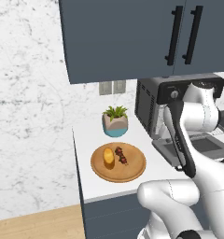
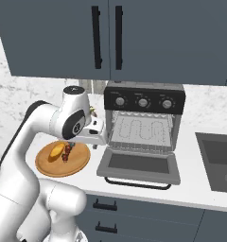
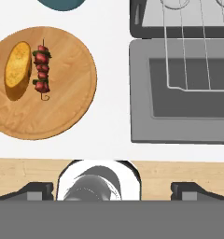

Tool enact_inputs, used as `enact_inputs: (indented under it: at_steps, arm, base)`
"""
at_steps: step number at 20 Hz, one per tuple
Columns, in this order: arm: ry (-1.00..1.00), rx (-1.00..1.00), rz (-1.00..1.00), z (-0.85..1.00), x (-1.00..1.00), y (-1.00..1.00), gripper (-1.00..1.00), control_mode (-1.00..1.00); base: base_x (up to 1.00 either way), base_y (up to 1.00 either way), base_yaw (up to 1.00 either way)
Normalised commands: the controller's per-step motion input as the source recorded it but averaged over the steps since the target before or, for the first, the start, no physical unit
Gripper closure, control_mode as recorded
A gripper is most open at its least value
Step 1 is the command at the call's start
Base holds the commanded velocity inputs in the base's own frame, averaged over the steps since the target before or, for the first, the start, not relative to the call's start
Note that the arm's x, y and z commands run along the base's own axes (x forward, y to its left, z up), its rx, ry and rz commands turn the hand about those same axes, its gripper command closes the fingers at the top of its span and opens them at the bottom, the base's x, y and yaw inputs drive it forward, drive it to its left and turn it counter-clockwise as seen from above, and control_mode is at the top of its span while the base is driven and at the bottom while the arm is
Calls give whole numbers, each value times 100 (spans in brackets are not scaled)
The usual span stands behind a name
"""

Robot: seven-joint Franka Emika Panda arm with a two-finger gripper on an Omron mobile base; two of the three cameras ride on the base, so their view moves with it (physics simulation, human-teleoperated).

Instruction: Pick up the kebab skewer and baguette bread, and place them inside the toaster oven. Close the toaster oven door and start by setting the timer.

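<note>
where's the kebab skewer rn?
On the wooden plate left of the open toaster oven: the kebab skewer lies just right of the baguette bread in the hand view.

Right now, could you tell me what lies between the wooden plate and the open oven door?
Nothing: in the hand view, only a bare strip of white counter separates the wooden plate from the open oven door.

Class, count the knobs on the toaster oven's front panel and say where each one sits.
3. On the toaster oven, the knobs run in a row across the top panel: left, middle, right. None looks hidden.
</note>
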Motion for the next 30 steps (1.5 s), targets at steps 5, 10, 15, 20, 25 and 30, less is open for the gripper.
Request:
enact_inputs:
  at_steps: [5, 10, 15, 20, 25, 30]
  arm:
    - [0, 0, 0, 0, -18, 61, -100, -100]
    - [0, 0, 0, 0, -5, 81, -100, -100]
    - [0, 0, 0, 0, -2, 83, -100, -100]
    - [0, 0, 0, 0, 0, 71, -100, -100]
    - [0, 0, 0, 0, 0, 55, -100, -100]
    - [0, 0, 0, -12, 11, 15, -100, -100]
  base:
    - [0, 0, 0]
    - [0, 0, 0]
    - [0, 0, 0]
    - [0, 0, 0]
    - [0, 0, 0]
    - [0, 0, 0]
